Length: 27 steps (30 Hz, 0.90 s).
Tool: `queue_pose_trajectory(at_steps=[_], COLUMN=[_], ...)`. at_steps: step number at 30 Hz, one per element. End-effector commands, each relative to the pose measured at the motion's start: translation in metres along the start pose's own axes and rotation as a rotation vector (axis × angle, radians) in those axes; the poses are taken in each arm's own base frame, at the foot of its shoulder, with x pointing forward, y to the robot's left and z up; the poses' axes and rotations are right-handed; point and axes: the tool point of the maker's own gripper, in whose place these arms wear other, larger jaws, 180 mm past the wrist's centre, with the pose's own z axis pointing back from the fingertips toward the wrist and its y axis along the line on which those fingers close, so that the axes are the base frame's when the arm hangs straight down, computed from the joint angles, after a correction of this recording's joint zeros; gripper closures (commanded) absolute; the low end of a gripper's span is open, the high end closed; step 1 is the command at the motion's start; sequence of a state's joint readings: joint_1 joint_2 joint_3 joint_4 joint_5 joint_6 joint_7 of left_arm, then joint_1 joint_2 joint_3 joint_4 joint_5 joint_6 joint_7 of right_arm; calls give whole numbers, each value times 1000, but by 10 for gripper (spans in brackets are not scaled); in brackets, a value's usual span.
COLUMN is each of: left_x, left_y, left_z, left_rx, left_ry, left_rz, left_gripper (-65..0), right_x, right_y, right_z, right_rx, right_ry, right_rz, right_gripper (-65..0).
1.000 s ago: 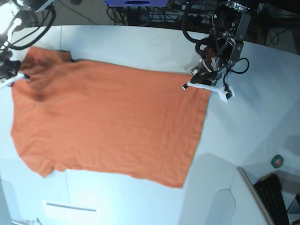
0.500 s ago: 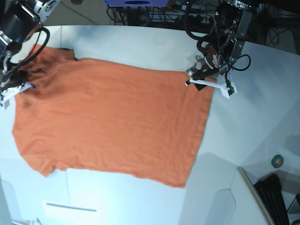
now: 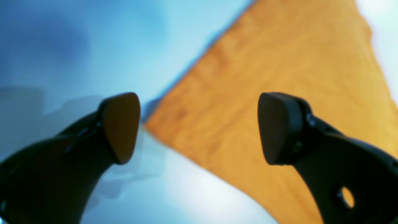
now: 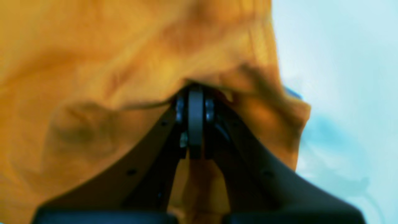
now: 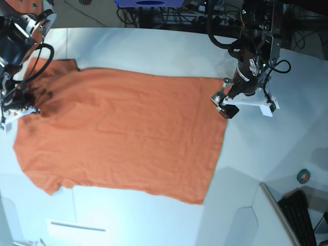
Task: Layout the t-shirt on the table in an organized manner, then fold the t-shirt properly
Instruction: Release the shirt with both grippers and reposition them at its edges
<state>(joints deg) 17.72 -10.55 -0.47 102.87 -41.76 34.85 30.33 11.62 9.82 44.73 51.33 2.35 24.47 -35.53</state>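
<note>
On smooth white table (image 5: pixel 154 46), flat orange cloth t-shirt (image 5: pixel 123 133); left claw (image 3: pixel 199 127) spread empty, right claw (image 4: pixel 196 93) pinching its bunched collar edge.

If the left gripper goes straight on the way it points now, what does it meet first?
Probably the t-shirt: its corner lies between the open fingers of the left gripper, on the table. Depth is unclear.

Bright, cool, bluish light washes the white table (image 5: pixel 154 46), with glare near its front edge. Both wrist views are soft and out of focus, blurring the t-shirt (image 3: pixel 279 93) weave. The base view bends toward its edges; arm shadows darken the shirt's far left.
</note>
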Motion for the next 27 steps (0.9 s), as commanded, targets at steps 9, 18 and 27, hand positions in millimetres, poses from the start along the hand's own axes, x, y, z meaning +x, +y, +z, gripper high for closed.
queue_pose_trajectory(at_steps=[9,18,27], left_x=[15,-6,-23], left_y=[-6,10,32], left_z=[0,-15,-27], left_rx=[-15,-68,-99], left_ry=[-43,17,61], left_rz=[-14,-65,-67], left_gripper=[-489,-489,-489], right_x=[66,43,-18], right_y=[-13,21,-6], right_z=[34,114,147], right_rx=[-57,-53,76], right_ry=[-178,-404,-384], right_rz=[51,106,-122], right_gripper=[0,-221,-401])
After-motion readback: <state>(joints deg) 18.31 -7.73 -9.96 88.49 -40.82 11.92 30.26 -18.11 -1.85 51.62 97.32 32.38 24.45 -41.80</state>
